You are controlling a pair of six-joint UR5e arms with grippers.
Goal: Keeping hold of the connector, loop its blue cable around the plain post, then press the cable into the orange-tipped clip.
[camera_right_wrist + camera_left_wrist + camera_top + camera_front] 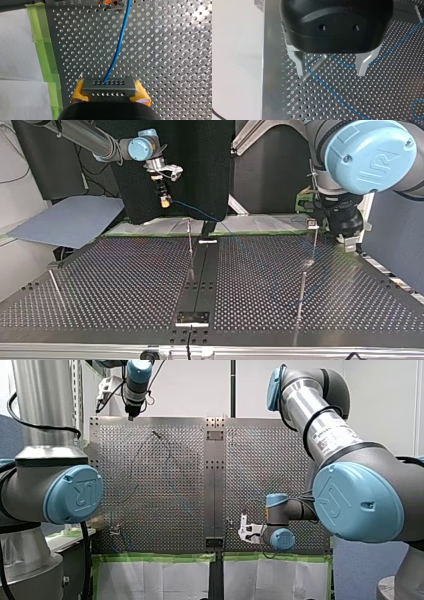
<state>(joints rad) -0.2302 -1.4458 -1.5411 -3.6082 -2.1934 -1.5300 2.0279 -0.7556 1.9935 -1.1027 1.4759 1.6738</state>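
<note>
I see my right gripper [110,93] clamped tight on the connector [109,86], its cable [117,50] running ahead toward the clip [110,3], while my left gripper [330,72] stands wide open astride the post [315,66], which the cable crosses.

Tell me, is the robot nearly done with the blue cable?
Partly. My right gripper holds the connector. The blue cable already bends round the plain post, between my left gripper's open fingers. Left: pressing it into the orange-tipped clip, which it seems only to run beside.
</note>
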